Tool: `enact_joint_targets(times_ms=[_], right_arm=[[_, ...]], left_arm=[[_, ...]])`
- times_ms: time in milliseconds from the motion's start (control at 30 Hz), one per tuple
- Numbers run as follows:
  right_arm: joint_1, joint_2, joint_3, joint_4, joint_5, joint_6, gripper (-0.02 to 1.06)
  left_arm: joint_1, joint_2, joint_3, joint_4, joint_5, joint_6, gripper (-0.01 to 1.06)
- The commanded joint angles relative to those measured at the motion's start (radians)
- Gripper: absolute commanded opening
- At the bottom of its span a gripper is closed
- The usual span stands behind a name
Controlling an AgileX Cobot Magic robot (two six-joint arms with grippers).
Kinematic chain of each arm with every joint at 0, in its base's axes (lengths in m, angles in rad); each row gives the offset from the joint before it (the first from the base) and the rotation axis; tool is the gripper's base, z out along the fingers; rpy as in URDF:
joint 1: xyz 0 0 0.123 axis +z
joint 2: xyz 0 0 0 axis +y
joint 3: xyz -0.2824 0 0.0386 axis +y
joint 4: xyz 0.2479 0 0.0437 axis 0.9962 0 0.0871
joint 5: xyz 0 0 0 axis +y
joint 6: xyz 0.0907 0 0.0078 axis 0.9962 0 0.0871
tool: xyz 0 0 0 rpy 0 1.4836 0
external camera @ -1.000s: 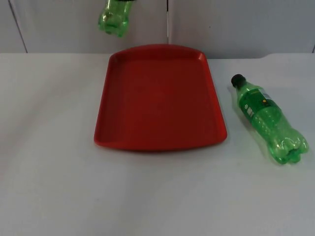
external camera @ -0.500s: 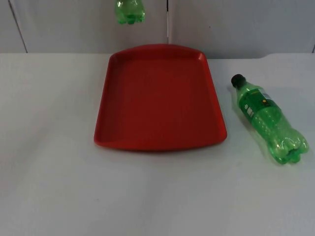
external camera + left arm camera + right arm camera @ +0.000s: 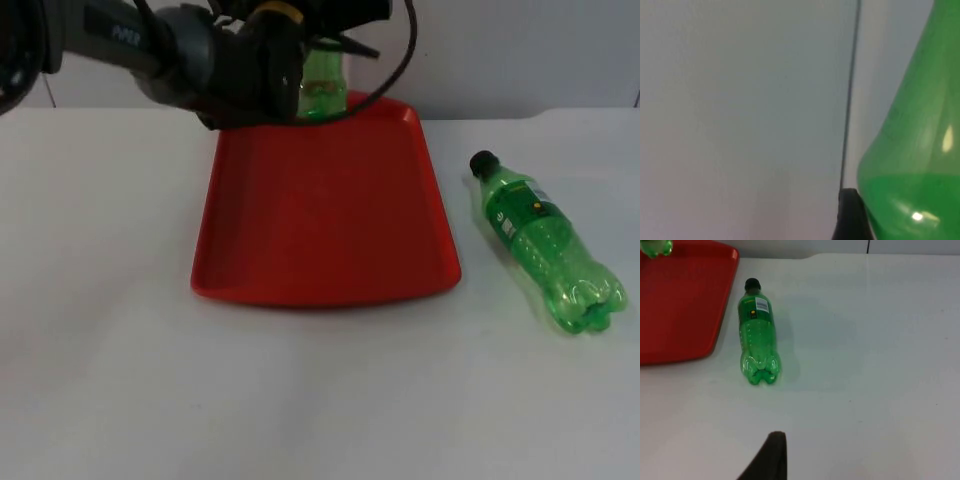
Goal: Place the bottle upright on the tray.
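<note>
We see the left gripper (image 3: 318, 40) at the tray's (image 3: 320, 250) far edge, its jaws pinching a clear green plastic bottle (image 3: 322, 88) that stands upright, long axis vertical, base at the smooth red tray's back rim. A second bottle (image 3: 545, 240) of the same ribbed green plastic lies on its side on the white table (image 3: 120, 350) right of the tray, black cap (image 3: 484, 161) toward the wall, lobed base toward us. The right gripper (image 3: 771, 455) waits above the table near it, and we cannot tell how its jaws stand.

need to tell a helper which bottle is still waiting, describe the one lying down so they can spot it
Start from the red tray mid-table. On the white table to its right lies a green bottle, black cap toward the wall. Unlike the held bottle in the left gripper, it lies flat, untouched.
</note>
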Motion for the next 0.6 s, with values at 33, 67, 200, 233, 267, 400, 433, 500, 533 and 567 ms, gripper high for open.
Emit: enact_joint_targets(times_ms=[33,67,200,233,267,400,433,500,533,567], right_arm=[[-0.007,-0.003,0.002,-0.005,-0.003,-0.012,1.05],[-0.007,-0.003,0.002,-0.005,-0.003,-0.012,1.05],[-0.007,-0.003,0.002,-0.005,-0.003,-0.012,1.05],[-0.007,-0.003,0.002,-0.005,-0.003,-0.012,1.05],[-0.007,-0.003,0.002,-0.005,-0.003,-0.012,1.05],[-0.007,-0.003,0.002,-0.005,-0.003,-0.012,1.05],[-0.007,-0.003,0.002,-0.005,-0.003,-0.012,1.05],[-0.007,-0.003,0.002,-0.005,-0.003,-0.012,1.05],[-0.007,-0.003,0.002,-0.005,-0.003,-0.012,1.05],[-0.007,-0.003,0.002,-0.005,-0.003,-0.012,1.05]], left_arm=[[0.001,0.012,0.002,0.071,-0.071,-0.047,0.00],[0.001,0.024,0.002,0.076,-0.082,-0.066,0.00],[0.001,0.060,0.002,0.071,-0.144,-0.093,0.00],[0.001,0.067,0.002,0.073,-0.158,-0.098,0.00],[0.001,0.079,0.002,0.074,-0.160,-0.104,0.00],[0.001,0.102,0.002,0.097,-0.164,-0.104,0.00],[0.001,0.112,0.002,0.097,-0.164,-0.104,0.00],[0.001,0.116,0.002,0.097,-0.162,-0.104,0.00],[0.001,0.125,0.002,0.102,-0.166,-0.104,0.00],[0.001,0.128,0.002,0.102,-0.166,-0.104,0.00]])
